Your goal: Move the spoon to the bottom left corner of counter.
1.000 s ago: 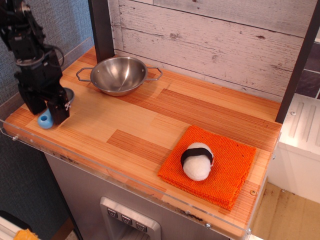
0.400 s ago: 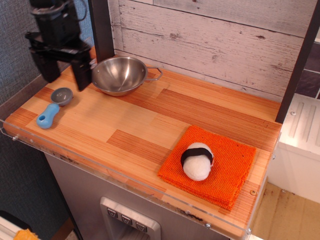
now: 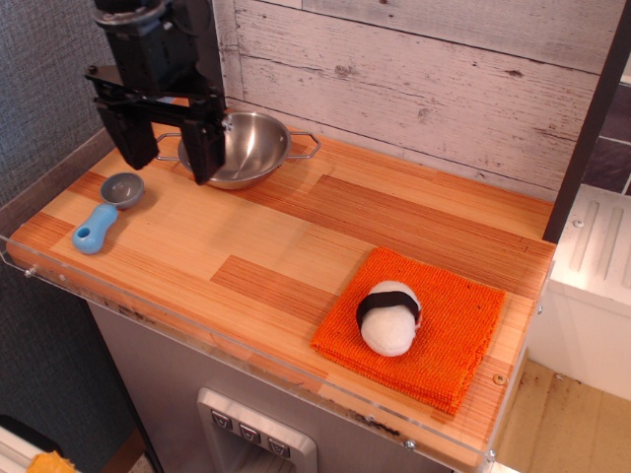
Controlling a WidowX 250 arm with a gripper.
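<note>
The spoon (image 3: 106, 209) lies flat on the wooden counter (image 3: 296, 236) near its front left corner. Its light-blue handle points toward the front edge and its round grey bowl points back. My black gripper (image 3: 170, 158) hangs above the counter, up and to the right of the spoon, in front of the steel bowl. Its two fingers are spread wide apart with nothing between them. It is clear of the spoon.
A steel bowl (image 3: 246, 146) with wire handles stands at the back left, partly behind my gripper. An orange woven cloth (image 3: 444, 330) at the front right carries a white and black sushi-like toy (image 3: 388, 316). A clear acrylic rim (image 3: 246, 360) edges the counter's front.
The gripper was down at the spoon by the left corner. It let go, rose, and moved right toward the steel bowl. The spoon now lies uncovered where it was left.
</note>
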